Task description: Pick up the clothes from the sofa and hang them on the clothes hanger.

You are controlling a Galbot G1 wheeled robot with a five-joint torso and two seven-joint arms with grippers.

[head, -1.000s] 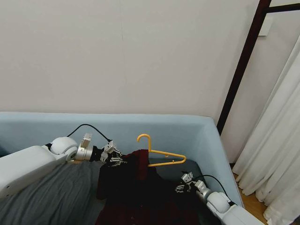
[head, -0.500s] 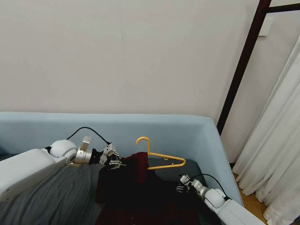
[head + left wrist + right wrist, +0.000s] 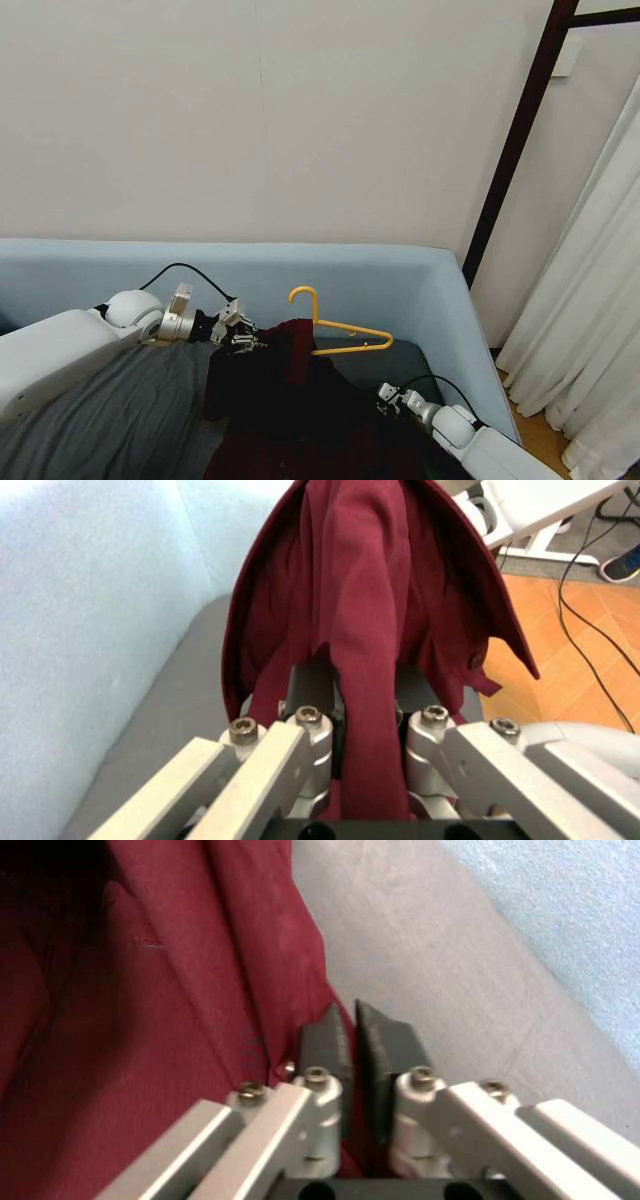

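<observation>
1. The dark red garment [image 3: 290, 400] lies toward the right end of the sofa [image 3: 400, 280]. Its top is raised just in front of the light blue backrest. The rest spreads down over the seat toward the front edge, so its long axis runs from the backrest to the front.
2. A yellow hanger [image 3: 335, 330] sits at the raised top with its hook pointing up. Its bar runs toward the sofa's right arm. The near shoulder is tucked into the cloth and the far shoulder is bare.
3. The left gripper [image 3: 245, 338] is at the garment's upper left edge, reaching in from over the grey seat cover [image 3: 120, 410].
4. In the left wrist view, the garment [image 3: 365, 630] hangs as a long folded band. It passes straight between the left gripper [image 3: 365, 697] fingers [image 3: 312, 686], which pinch it.
5. The right gripper [image 3: 385, 397] is low at the garment's right edge, near the seat's right front corner, under the hanger's bare shoulder.
6. In the right wrist view, the right gripper [image 3: 348, 1039] fingers [image 3: 325, 1039] are drawn almost together, with a thin slit between them. The garment's [image 3: 150, 990] edge lies against one finger over the grey seat. I cannot tell whether any cloth is caught in the slit.
</observation>
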